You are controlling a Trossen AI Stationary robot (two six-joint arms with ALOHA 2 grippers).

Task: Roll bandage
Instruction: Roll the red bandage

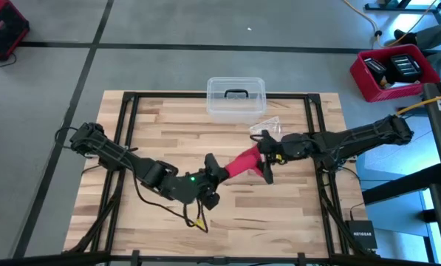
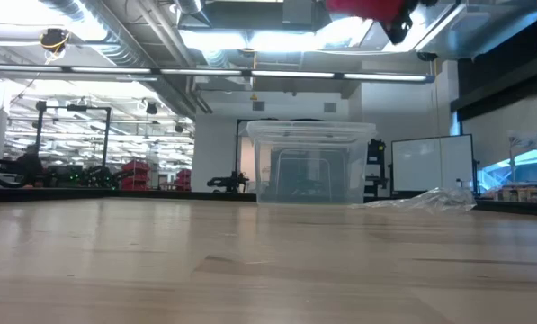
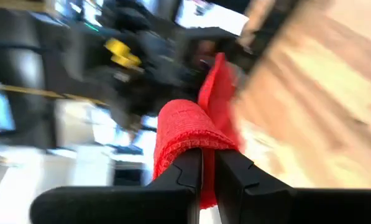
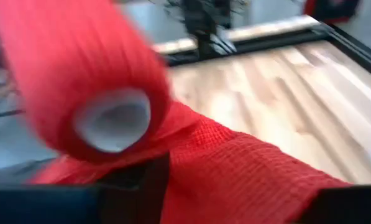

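The bandage (image 1: 244, 161) is a bright red fabric strip held in the air over the middle of the table, running between my two grippers. My left gripper (image 1: 214, 170) is shut on its left end. My right gripper (image 1: 266, 157) stands open at its right end, with the strip passing between the spread fingers. In the right wrist view a rolled part of the bandage with a white core (image 4: 110, 118) fills the picture close up, and the flat strip (image 4: 247, 168) crosses below it. The low view shows only a bit of red (image 2: 362, 7) at the top edge. My left gripper pinches the bandage between its two fingertips (image 3: 191, 171), and a hump of red fabric (image 3: 185, 124) bulges just past them. From there the strip (image 3: 219, 81) runs on toward my right arm, clear of the table. My right gripper has the strip between its open fingers; I cannot tell whether they touch it.
A clear plastic box (image 1: 235, 97) with a dark handle stands at the table's far edge, seen also in the low view (image 2: 311, 166). A crinkled clear wrapper (image 1: 268, 124) lies beside it to the right. A red bin (image 1: 394, 70) sits off the table at the far right.
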